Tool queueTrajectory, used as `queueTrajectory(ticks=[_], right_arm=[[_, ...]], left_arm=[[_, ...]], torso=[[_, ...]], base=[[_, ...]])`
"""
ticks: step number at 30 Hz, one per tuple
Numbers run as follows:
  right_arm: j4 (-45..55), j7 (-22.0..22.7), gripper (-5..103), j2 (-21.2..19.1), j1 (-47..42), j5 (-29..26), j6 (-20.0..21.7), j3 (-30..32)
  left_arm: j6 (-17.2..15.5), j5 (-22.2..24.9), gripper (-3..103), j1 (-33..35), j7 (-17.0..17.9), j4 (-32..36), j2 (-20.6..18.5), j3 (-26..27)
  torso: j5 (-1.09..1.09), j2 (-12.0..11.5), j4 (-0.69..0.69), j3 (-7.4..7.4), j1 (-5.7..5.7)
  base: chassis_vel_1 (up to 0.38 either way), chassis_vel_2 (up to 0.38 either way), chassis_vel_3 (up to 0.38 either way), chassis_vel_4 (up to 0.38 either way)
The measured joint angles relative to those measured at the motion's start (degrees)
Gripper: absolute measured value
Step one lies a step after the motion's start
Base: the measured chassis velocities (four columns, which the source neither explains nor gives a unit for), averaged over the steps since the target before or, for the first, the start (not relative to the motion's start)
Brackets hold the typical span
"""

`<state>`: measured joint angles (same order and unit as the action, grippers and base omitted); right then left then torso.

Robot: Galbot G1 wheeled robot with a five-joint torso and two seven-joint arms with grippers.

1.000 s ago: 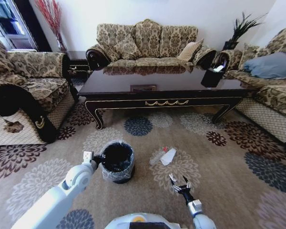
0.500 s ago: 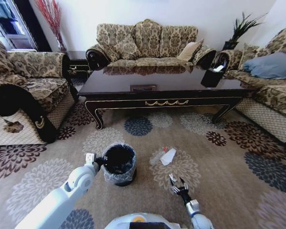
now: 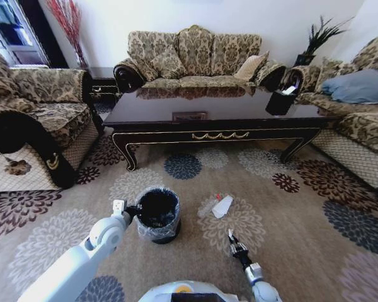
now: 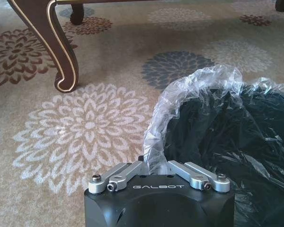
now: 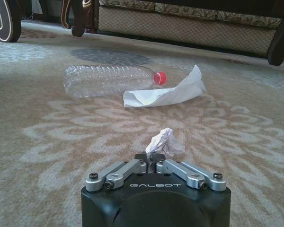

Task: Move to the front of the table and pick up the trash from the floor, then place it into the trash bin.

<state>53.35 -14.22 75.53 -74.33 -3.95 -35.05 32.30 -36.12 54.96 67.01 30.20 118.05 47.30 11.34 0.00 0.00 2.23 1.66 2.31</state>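
Crumpled paper pinched in right gripper.

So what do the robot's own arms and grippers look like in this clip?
Left arm: smooth white-grey shell. Right arm: slimmer silver wrist. Left gripper and right gripper match: black block bodies with white "GALBOT" lettering, silver metal finger linkages with round bolts. No loose cables visible.

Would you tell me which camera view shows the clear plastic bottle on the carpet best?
The right wrist view: the bottle lies on its side, red cap and ribbed body plain, beside a white paper. In the head view it is a faint clear shape; the left wrist view faces the trash bin.
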Motion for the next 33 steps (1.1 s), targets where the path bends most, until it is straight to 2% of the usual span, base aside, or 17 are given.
queueTrajectory(ticks=[2,7,16,17,20,21,23,27,28,33], right_arm=[[1.06,0.0,2,0.04,-0.59,0.01,0.0,0.02],[4.41,0.16,0,-0.21,-2.21,-0.55,0.43,0.07],[26.32,1.79,0,-3.47,-10.31,-6.16,4.61,1.07],[26.32,1.79,0,-3.47,-10.31,-6.16,4.61,1.07],[37.24,2.61,0,-4.9,-14.61,-6.92,5.79,2.62],[43.11,3.1,0,-5.27,-17.0,-6.99,6.41,3.1],[45.47,3.33,0,-5.34,-18.07,-7.18,6.8,3.11],[56.11,4.46,0,-5.82,-21.79,-8.04,9.86,2.64],[56.11,4.46,0,-5.82,-21.79,-8.04,9.86,2.64],[63.1,5.03,0,-5.84,-24.08,-8.14,11.95,1.9]], left_arm=[[0.0,-0.03,4,0.15,0.0,0.0,0.03,-0.05],[-0.15,0.2,4,-0.24,0.01,0.17,0.13,-1.06],[-1.36,1.49,4,-6.6,0.57,-1.14,0.75,-8.24],[-1.36,1.49,4,-6.6,0.57,-1.14,0.75,-8.24],[-1.73,2.6,4,-12.06,1.9,-3.25,2.28,-13.7],[-1.84,3.01,4,-14.94,2.21,-4.51,3.29,-16.67],[-1.89,3.22,4,-16.23,2.55,-5.02,3.74,-18.08],[-2.32,5.01,4,-23.03,3.97,-7.3,6.85,-25.32],[-2.32,5.01,4,-23.03,3.97,-7.3,6.85,-25.32],[-2.88,8.85,4,-29.99,6.91,-10.44,11.22,-32.6]], torso=[[0.0,0.0,0.0,0.0,0.0],[0.0,-0.01,0.0,0.0,0.0],[-0.01,-0.01,-0.01,0.0,0.0],[-0.01,-0.01,-0.01,0.0,0.0],[0.02,-0.01,0.01,0.0,0.0],[-0.03,-0.01,0.02,0.0,0.0],[-0.01,-0.01,0.01,0.0,0.0],[0.01,-0.01,0.01,0.0,0.0],[0.01,-0.01,0.01,0.0,0.0],[0.01,-0.01,0.0,0.0,0.0]], base=[[0.0,0.0,0.0,0.0],[0.0,0.0,0.0,0.0],[0.0,0.0,0.0,0.0],[0.0,0.0,0.0,0.0],[0.0,0.0,0.0,0.0],[0.0,0.0,0.0,0.0],[0.0,0.0,0.0,0.0],[0.0,0.0,0.0,0.0],[0.0,0.0,0.0,0.0],[0.0,0.0,0.0,0.0]])
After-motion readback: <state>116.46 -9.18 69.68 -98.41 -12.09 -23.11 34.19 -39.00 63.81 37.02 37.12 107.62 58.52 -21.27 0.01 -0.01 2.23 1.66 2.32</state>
